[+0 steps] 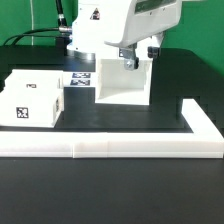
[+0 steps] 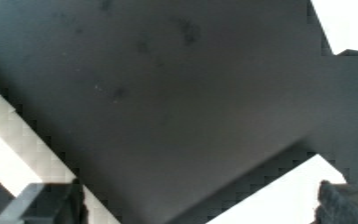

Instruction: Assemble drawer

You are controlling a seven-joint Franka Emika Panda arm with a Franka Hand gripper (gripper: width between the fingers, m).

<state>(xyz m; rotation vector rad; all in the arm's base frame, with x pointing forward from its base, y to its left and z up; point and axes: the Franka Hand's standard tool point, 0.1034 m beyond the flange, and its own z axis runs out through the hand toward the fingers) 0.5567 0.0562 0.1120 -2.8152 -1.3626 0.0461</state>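
The drawer's large white shell (image 1: 120, 85) stands open-sided in the middle of the black table. A smaller white drawer box (image 1: 30, 100) with a black-and-white tag stands apart at the exterior view's left. My gripper (image 1: 138, 55) hangs in front of the shell, toward the right. In the wrist view my gripper (image 2: 190, 208) is open, with dark fingertips (image 2: 34, 205) far apart at the frame's edge. A white part of the L-shaped rail lies between them below, and I cannot tell whether they touch it. Nothing is held.
A long low white L-shaped rail (image 1: 110, 148) runs along the front of the table and up the exterior view's right side. The marker board (image 1: 82, 78) lies flat between the box and the shell. Black cables run behind at the back left.
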